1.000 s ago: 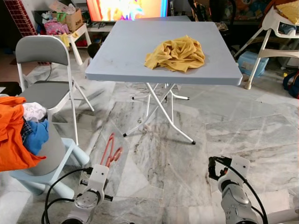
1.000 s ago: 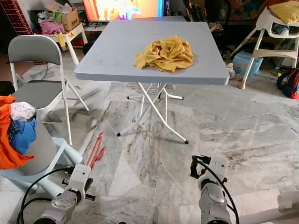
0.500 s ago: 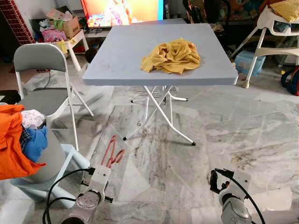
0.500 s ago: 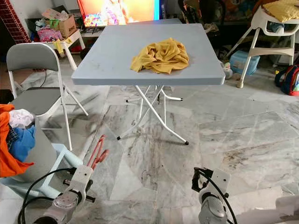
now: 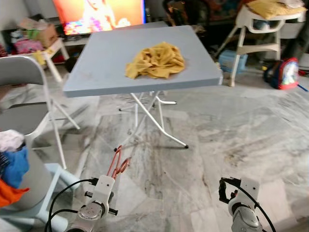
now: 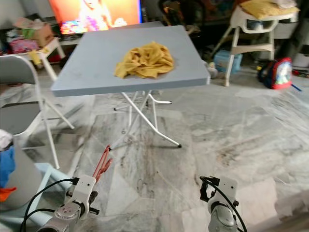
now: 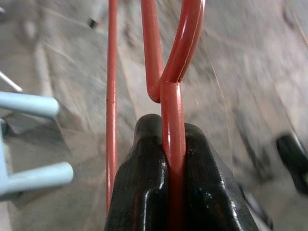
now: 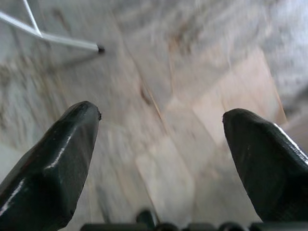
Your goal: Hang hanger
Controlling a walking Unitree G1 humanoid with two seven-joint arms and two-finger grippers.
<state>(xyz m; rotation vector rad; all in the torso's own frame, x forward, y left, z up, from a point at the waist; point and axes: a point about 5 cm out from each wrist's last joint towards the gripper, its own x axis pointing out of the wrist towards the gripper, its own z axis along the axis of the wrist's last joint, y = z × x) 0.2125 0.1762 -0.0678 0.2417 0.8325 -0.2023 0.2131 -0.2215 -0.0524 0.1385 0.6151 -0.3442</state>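
A marble floor (image 5: 231, 140) spreads across the room. On it stands a grey folding bench (image 5: 111, 58) with white crossed legs, and a crumpled yellow cloth (image 5: 155, 60) lies on the bench top, toward its near right part. To the robot's left is a grey folding chair (image 5: 21, 92), and nearer, at the left edge, a grey bin (image 5: 29, 179) holding clothes (image 5: 10, 162) in white, blue and orange, on a pale blue stool (image 5: 53, 193). A lit screen (image 5: 99, 14) shows behind the bench. A white high chair (image 5: 263, 24) stands far right, with a red and blue bag (image 5: 285, 73) on the floor beside it.

The left end effector (image 7: 169, 144) is low at the robot's left, above the floor, its two black fingers (image 7: 144, 192) pressed together on the neck of a red hanger (image 5: 117, 162). The hanger sticks up and forward from the fingers, in the air near the stool and well apart from the bench.

The right end effector (image 8: 161, 130) hangs low at the right, fingers spread wide with nothing between them, over bare floor.
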